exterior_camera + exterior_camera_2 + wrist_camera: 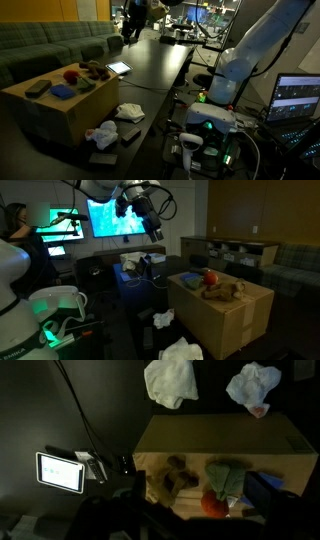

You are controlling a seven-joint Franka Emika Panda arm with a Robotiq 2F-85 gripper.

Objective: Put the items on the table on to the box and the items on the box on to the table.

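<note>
The brown box (60,105) stands on the long dark table (160,70). On its flat top lie a red ball (212,503), a green cloth item (228,478), a brown plush (175,475) and a blue item (275,485); the ball (211,278) and plush (226,290) also show in an exterior view. A lit tablet (118,68) lies on the table near the box. My gripper (150,222) hangs high above the table, open and empty. In the wrist view its dark fingers frame the box top from the bottom edge.
Two white crumpled cloths (172,380) (253,385) lie by the box's near side. A small dark device (95,465) sits next to the tablet. A green sofa (50,45) stands behind the box. Monitors and cables crowd the robot base (215,125).
</note>
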